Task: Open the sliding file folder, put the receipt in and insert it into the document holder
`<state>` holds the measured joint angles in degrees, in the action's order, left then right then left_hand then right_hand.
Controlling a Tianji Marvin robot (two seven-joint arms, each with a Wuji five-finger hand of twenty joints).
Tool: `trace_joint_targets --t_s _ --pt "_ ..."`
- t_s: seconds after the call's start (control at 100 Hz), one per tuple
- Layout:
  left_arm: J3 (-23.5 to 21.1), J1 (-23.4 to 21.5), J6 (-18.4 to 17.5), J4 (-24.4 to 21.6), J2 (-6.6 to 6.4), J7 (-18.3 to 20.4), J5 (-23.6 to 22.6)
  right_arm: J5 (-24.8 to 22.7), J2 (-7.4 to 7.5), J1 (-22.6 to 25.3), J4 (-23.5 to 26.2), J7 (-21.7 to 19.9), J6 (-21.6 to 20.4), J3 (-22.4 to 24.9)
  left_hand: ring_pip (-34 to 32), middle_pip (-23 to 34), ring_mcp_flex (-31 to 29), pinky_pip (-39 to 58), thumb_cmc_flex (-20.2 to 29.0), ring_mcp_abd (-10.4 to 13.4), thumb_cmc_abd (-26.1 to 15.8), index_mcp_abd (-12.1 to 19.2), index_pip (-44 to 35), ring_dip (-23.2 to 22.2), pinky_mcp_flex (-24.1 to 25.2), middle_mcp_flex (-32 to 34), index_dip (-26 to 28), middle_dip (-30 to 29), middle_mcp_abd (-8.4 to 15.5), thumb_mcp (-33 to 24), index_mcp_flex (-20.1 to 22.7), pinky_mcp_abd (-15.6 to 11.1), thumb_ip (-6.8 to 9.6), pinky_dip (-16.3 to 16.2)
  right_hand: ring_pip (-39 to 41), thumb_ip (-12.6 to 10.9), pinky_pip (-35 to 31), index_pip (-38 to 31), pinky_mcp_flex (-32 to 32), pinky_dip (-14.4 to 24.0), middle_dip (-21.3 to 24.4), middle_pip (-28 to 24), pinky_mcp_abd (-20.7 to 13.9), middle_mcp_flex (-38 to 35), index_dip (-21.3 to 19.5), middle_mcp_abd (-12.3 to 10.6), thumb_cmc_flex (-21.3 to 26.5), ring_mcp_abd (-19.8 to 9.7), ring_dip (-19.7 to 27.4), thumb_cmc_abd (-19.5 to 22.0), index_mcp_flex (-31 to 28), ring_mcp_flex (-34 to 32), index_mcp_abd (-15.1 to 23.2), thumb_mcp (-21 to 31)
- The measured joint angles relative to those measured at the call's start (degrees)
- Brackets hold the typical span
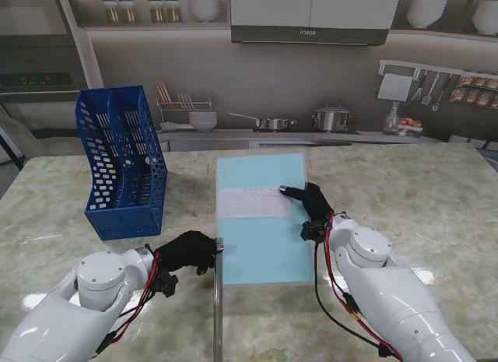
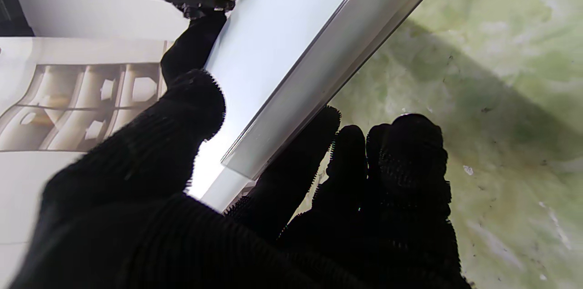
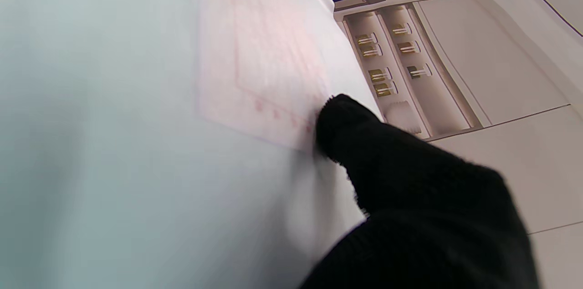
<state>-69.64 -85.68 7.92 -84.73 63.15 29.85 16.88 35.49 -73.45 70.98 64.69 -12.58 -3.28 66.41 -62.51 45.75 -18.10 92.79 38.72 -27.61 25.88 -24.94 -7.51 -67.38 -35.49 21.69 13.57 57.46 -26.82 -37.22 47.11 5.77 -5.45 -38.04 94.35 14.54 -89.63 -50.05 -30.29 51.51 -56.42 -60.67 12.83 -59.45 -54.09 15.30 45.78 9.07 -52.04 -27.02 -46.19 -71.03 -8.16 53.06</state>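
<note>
On the left of the marble tabletop (image 1: 436, 191), the blue perforated document holder (image 1: 123, 161) is being left standing upright, well apart from the light blue file folder (image 1: 261, 245) held up off the table at the centre. The slide bar (image 1: 219, 300), drawn partly off the folder's left edge toward the near side, is about to be grasped by the left hand (image 1: 188, 252), its black-gloved fingers (image 2: 291, 161) closing around the bar. On the right, the receipt (image 1: 253, 202) lying on the folder's far half is being pressed at its right edge by the right hand (image 1: 313, 209), thumb on top and the folder's edge gripped along with it.
</note>
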Motion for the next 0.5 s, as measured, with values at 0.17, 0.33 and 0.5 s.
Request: trace_joint_targets --t_s 0.17,0.33,0.5 --pt "0.58 -1.28 0.81 -1.59 -0.16 -1.36 -1.46 0.0 0.09 0.25 0.94 0.22 0.0 0.15 -1.24 1.81 -4.21 3.66 1.87 0.75 -0.01 -0.48 -0.58 -0.83 -4.55 2.68 0.0 0.72 -0.47 1.21 1.65 -3.89 0.0 1.04 0.0 0.0 -0.05 0.0 0.0 -0.07 0.0 0.0 0.0 0.0 -0.01 0.0 0.0 0.0 0.0 0.0 0.0 -0.01 0.0 0.0" --pt "0.83 -1.89 1.37 -1.92 -0.17 -1.32 -1.7 -0.15 0.28 0.49 2.01 0.34 -0.04 0.36 -2.28 4.17 -8.36 6.48 4.45 1.83 -0.02 -0.5 -1.86 -0.85 -8.8 6.01 0.67 0.8 -0.61 2.24 4.4 -6.7 0.0 2.62 0.01 0.0 -0.09 0.0 0.0 -0.15 0.0 0.0 0.0 0.0 -0.01 0.0 -0.01 0.0 0.01 0.0 0.0 0.0 0.0 0.0" --pt "0.42 -3.26 1.38 -3.21 -0.23 -1.63 -2.27 -0.36 0.46 0.57 2.8 0.53 -0.04 0.57 -3.57 6.0 -11.64 8.6 7.03 3.27 -0.05 0.38 -3.38 -0.68 -12.2 9.06 1.37 0.84 -0.62 3.45 5.82 -8.71 0.03 4.17 0.01 0.0 -0.11 0.01 0.0 -0.21 0.0 0.0 0.0 0.0 -0.01 0.01 -0.01 0.0 0.01 0.0 -0.01 -0.01 0.0 0.0"
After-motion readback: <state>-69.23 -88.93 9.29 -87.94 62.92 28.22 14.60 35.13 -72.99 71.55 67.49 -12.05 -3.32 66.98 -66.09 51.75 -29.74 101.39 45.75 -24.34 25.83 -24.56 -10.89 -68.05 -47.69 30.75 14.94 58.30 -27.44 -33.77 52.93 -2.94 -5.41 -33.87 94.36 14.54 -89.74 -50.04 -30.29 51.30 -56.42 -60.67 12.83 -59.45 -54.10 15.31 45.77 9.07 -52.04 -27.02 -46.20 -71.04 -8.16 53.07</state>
